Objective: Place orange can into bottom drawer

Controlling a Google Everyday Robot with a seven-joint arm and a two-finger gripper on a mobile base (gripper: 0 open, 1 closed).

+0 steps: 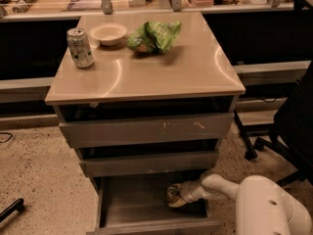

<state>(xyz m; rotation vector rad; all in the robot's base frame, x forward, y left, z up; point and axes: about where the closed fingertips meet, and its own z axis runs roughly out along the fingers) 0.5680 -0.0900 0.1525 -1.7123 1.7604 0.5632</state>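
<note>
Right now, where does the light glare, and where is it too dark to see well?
Camera view: warm overhead light leaves pale curved glare streaks on the cabinet top. The open bottom drawer sits in shadow, so the orange can and the tool next to it inside the drawer look dim. The gaps above the two upper drawers are nearly black.

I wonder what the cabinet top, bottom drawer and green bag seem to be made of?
The cabinet top looks like smooth beige laminate, glossy, since it shows curved light reflections. The bottom drawer looks like grey painted metal, matte, with thin flat walls. The green bag seems crinkled plastic film, judging by its creases. The pincer is inside that drawer, at the orange can.
</note>
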